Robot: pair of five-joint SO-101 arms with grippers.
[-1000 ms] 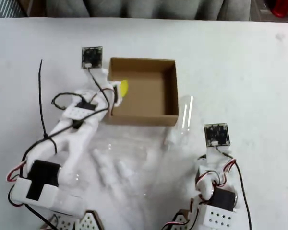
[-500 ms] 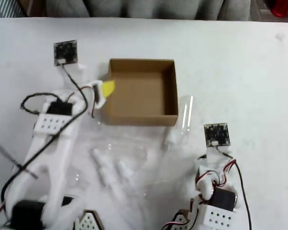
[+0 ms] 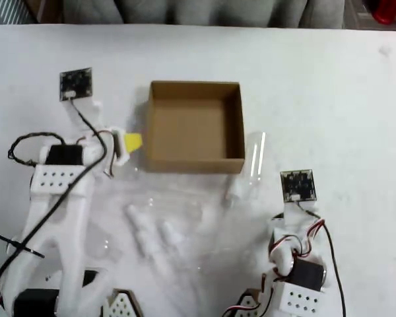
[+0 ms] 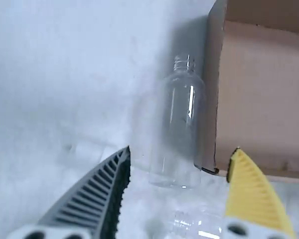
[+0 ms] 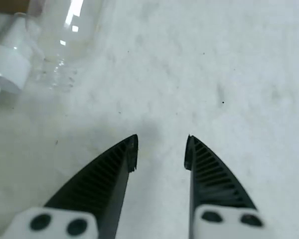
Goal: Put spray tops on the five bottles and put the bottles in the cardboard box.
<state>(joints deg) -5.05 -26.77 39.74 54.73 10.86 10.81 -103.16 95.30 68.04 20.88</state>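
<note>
- The left claw [image 4: 182, 152] is seen spread wide with nothing gripped, and an uncapped bottle [image 4: 179, 124] is framed between its fingers.
- That uncapped bottle is placed on the desk [image 4: 65, 74], just beside the outer wall of the cardboard box [image 4: 254, 84].
- The right claw [image 5: 160, 149] is seen released over bare desk.
- An uncapped bottle [image 3: 254, 158] is found lying just right of the cardboard box.
- Loose spray tops [image 3: 142, 228] are scattered between the arms.

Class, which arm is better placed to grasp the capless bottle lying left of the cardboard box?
Left: the open left gripper frames that bottle beside the box; the right gripper sits farther off.
</note>
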